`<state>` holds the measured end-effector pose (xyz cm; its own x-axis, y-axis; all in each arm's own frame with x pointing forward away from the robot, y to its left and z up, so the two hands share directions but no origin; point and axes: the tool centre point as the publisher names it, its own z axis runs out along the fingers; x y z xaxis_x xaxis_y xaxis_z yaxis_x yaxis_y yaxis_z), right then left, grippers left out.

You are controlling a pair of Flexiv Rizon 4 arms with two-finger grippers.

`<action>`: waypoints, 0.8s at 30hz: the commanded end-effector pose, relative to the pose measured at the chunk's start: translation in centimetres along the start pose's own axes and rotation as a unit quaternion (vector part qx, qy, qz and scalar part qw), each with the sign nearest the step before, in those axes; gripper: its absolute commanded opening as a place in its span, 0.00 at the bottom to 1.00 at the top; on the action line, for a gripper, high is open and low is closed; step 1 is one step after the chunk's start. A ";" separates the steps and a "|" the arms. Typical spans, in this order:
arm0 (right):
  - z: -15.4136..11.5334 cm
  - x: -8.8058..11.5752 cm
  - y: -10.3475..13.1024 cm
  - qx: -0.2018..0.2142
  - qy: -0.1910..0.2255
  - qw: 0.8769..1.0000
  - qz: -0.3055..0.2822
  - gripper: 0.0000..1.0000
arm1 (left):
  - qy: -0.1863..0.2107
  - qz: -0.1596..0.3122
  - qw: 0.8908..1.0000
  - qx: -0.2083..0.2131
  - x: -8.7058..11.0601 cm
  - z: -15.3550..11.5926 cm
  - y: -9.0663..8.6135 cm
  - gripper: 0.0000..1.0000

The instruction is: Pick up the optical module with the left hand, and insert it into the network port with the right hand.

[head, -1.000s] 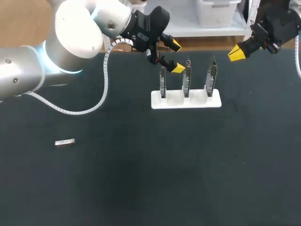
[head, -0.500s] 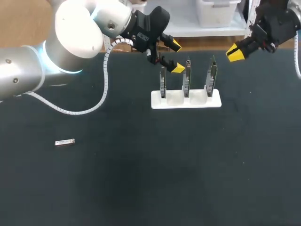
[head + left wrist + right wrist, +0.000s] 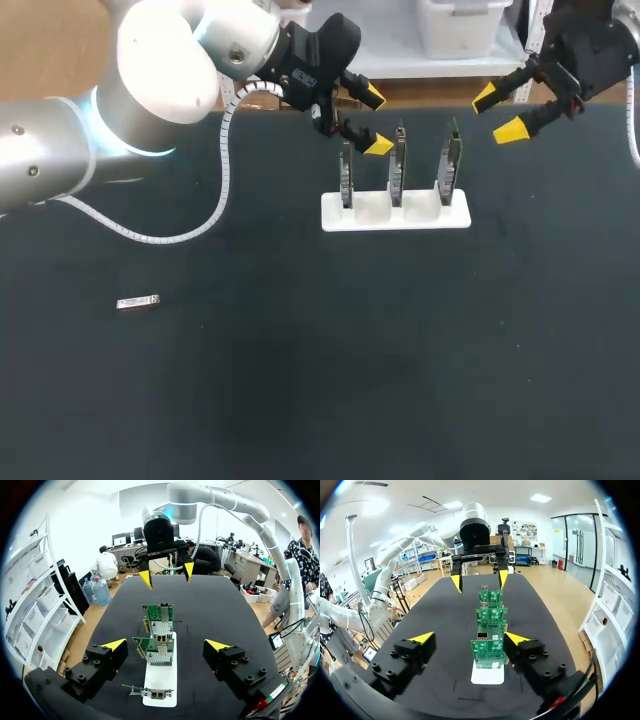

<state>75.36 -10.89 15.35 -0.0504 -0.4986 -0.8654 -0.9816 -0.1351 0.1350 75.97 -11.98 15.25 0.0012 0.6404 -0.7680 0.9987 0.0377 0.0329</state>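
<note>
Optical module (image 3: pixel 138 302): small silver metal bar, flat on table, untouched.

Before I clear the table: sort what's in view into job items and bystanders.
Job: optical module, lying flat; network cards with their ports; left claw, open; right claw, open.
Bystanders: white stand, merely holding the three cards; black table.
</note>
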 end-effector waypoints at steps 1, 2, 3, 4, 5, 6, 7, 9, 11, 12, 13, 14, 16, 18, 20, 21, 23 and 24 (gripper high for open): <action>0.1 0.0 0.3 0.003 0.000 1.000 -0.001 1.00 | 0.003 -0.001 1.000 0.001 -0.1 0.1 0.2 1.00; 0.1 0.0 0.3 0.003 0.000 1.000 -0.001 1.00 | 0.003 -0.001 1.000 0.001 -0.1 0.1 0.2 1.00; 0.1 0.0 0.3 0.003 0.000 1.000 -0.001 1.00 | 0.003 -0.001 1.000 0.001 -0.1 0.1 0.2 1.00; 0.1 0.0 0.3 0.003 0.000 1.000 -0.001 1.00 | 0.003 -0.001 1.000 0.001 -0.1 0.1 0.2 1.00; 0.1 0.0 0.3 0.003 0.000 1.000 -0.001 1.00 | -0.003 0.005 1.000 0.002 -0.1 -0.2 0.1 1.00; 0.1 0.0 0.3 0.003 0.000 1.000 -0.001 1.00 | -0.001 0.010 1.000 0.000 -0.1 -0.5 0.1 1.00; 0.1 0.0 0.3 0.003 0.000 1.000 -0.001 1.00 | 0.003 0.010 1.000 -0.004 0.0 -0.9 0.1 1.00; 0.1 0.0 0.3 0.003 0.000 1.000 -0.001 1.00 | 0.000 0.003 1.000 -0.022 0.2 -2.3 0.5 1.00; 0.1 0.0 0.3 0.003 0.000 1.000 -0.001 1.00 | 0.003 0.009 0.999 -0.041 0.2 -4.0 0.8 1.00; 0.1 0.0 0.3 0.003 0.000 1.000 -0.001 1.00 | 0.002 0.006 0.999 -0.047 0.3 -4.9 0.9 1.00; 0.1 0.0 0.3 0.003 0.000 1.000 -0.001 1.00 | 0.003 0.004 0.999 -0.051 0.4 -5.5 1.0 1.00; 0.1 0.0 0.3 0.003 0.000 1.000 -0.001 1.00 | 0.006 0.003 0.998 -0.063 0.5 -6.7 1.1 1.00; 0.1 0.0 0.3 0.003 0.000 1.000 -0.001 1.00 | 0.005 0.003 0.997 -0.079 0.7 -8.7 1.1 1.00; 0.1 0.0 0.3 0.003 0.000 1.000 -0.001 1.00 | 0.006 0.008 0.996 -0.087 0.9 -10.6 0.7 1.00; 0.1 0.0 0.3 0.003 0.000 1.000 -0.001 1.00 | 0.014 0.012 0.996 -0.092 1.4 -12.3 0.1 1.00; 0.1 0.0 0.3 0.003 0.000 1.000 -0.001 1.00 | 0.014 0.012 0.996 -0.092 1.7 -13.2 -0.3 1.00; 0.1 0.0 0.3 0.003 0.000 1.000 -0.001 1.00 | 0.036 0.034 0.994 -0.100 2.5 -15.1 -1.3 1.00; 0.1 0.0 0.3 0.003 0.000 1.000 -0.001 1.00 | 0.046 0.063 0.991 -0.107 2.9 -16.0 -1.9 1.00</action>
<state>75.37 -10.89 15.35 -0.0505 -0.4986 -0.8654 -0.9816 -0.1348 0.1350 77.01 -2.34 20.38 0.0522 0.7013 -0.7110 0.9785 0.1064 0.1767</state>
